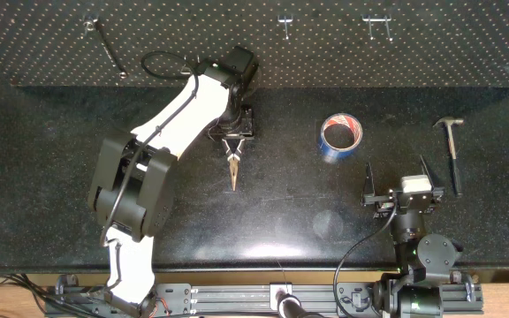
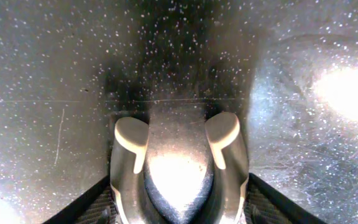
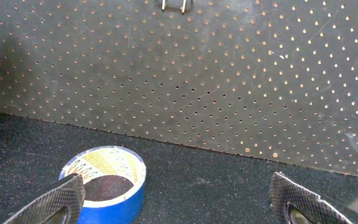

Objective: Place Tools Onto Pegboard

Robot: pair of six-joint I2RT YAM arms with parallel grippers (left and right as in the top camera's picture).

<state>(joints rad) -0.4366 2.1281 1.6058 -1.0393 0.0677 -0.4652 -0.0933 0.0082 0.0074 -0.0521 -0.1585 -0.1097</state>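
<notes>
Here, left tool (image 1: 234, 132) clasping pliers (image 1: 234, 170), tape (image 3: 117, 198) print unreadable

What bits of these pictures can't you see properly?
1. The pliers: in the top view the left gripper covers their handles, so the grip is unclear.
2. The shiny shape up close in the left wrist view is too blurred to name.
3. The tape roll: the right wrist view's bottom edge cuts off its near side.
4. The hooks: too small in the top view to see their shape.
</notes>
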